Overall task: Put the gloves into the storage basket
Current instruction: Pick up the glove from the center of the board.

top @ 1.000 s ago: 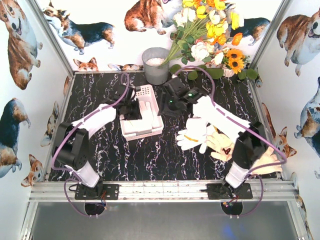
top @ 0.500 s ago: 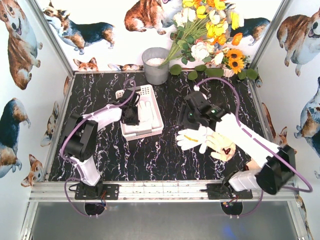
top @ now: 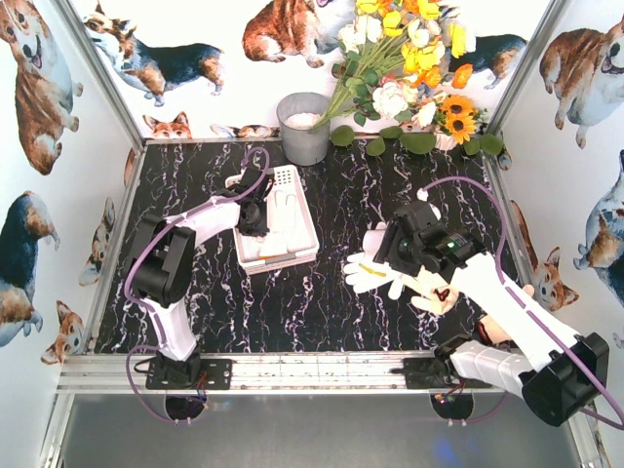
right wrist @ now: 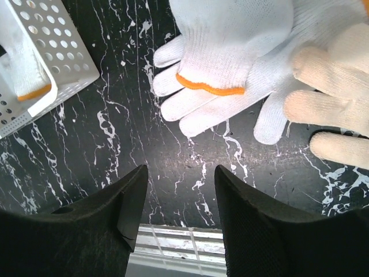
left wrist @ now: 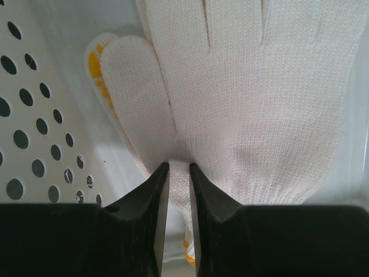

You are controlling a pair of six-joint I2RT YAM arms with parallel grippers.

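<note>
The white storage basket [top: 292, 255] lies left of centre with a white knit glove [top: 283, 216] flat inside it. My left gripper [top: 255, 216] reaches into the basket. In the left wrist view it [left wrist: 179, 166] is shut on a fold of that glove [left wrist: 259, 104] near the cuff, and a yellow-dotted glove [left wrist: 95, 60] peeks out underneath. My right gripper [top: 394, 252] hangs open above the table, empty [right wrist: 180, 170]. Just beyond it lie white gloves with an orange cuff [right wrist: 230, 40] and a beige glove [right wrist: 328, 86], which show from above as a white pile [top: 375, 265] and a beige pile [top: 429, 283].
A grey metal bucket [top: 304, 127] stands behind the basket, with a flower bouquet [top: 409, 68] at the back right. The basket's perforated wall [left wrist: 34, 133] is close on the left gripper's left. An aluminium rail [top: 312, 370] runs along the table's near edge.
My right arm has swung away from the basket, rightward and nearer, to above the loose gloves. My left gripper has shifted slightly in the basket and narrowed onto the glove.
</note>
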